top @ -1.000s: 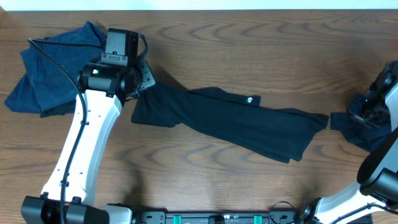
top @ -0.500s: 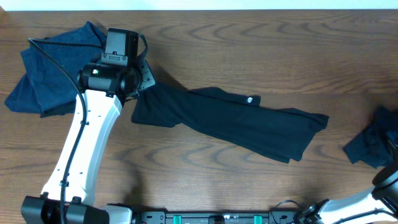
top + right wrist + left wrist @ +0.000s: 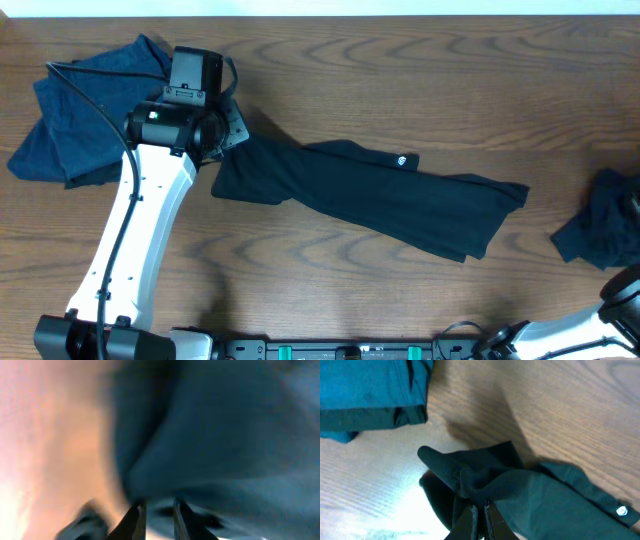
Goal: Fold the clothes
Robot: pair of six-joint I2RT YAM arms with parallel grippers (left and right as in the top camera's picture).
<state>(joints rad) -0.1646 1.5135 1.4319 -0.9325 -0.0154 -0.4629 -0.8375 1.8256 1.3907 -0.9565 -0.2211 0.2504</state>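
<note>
A long black garment [image 3: 380, 195] with a small white round logo [image 3: 403, 160] lies stretched across the middle of the table. My left gripper [image 3: 228, 133] is shut on its bunched left end; in the left wrist view the fingertips [image 3: 480, 506] pinch a fold of this black fabric [image 3: 545, 495]. A dark blue garment [image 3: 600, 232] sits crumpled at the right edge. In the blurred right wrist view my right gripper [image 3: 156, 506] has partly open jaws against this blue fabric [image 3: 225, 435]. The right gripper itself is at the right edge of the overhead view.
A pile of dark blue clothes [image 3: 80, 120] lies at the back left, beside the left arm [image 3: 140, 230]; its folded edge [image 3: 370, 415] shows in the left wrist view. Bare wooden table [image 3: 420, 90] surrounds the garments. The right arm's base [image 3: 441, 349] is at the front right.
The dark blue garment at the right has shifted right and toward the front with the right gripper, which is at the right edge of the overhead view. The left arm and black garment have not moved.
</note>
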